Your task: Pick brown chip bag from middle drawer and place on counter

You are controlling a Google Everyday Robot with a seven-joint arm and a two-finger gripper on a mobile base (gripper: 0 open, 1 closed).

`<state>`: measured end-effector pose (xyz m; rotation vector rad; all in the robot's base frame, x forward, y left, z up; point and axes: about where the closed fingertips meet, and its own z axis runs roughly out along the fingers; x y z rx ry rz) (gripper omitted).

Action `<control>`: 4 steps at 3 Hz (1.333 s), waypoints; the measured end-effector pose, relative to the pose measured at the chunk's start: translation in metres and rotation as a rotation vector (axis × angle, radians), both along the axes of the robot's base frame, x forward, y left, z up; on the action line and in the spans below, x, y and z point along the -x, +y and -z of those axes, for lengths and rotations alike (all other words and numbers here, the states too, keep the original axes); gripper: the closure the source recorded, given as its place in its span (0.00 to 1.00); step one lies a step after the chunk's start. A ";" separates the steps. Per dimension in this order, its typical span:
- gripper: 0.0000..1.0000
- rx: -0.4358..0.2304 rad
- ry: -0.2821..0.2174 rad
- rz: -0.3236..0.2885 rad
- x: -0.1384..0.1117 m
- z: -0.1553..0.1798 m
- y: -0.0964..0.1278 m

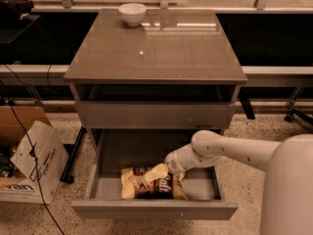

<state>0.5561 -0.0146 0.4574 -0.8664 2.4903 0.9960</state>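
The brown chip bag (146,184) lies flat in the open middle drawer (154,209), near its front wall, with its dark middle and pale yellow ends showing. My gripper (157,173) reaches in from the right on a white arm (230,151). It sits right over the top middle of the bag and seems to touch it. The bag rests on the drawer floor. The counter (156,48) forms the glossy top of the cabinet above.
A white bowl (132,12) stands at the back left of the counter. The drawer above (154,114) is shut. A cardboard box (29,155) and cables lie on the floor at the left. The robot's white body (288,190) fills the lower right.
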 end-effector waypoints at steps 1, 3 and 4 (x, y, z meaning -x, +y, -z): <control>0.00 0.054 0.032 -0.015 -0.001 0.022 -0.003; 0.19 0.108 0.088 -0.012 0.012 0.048 -0.019; 0.50 0.103 0.118 -0.012 0.023 0.059 -0.018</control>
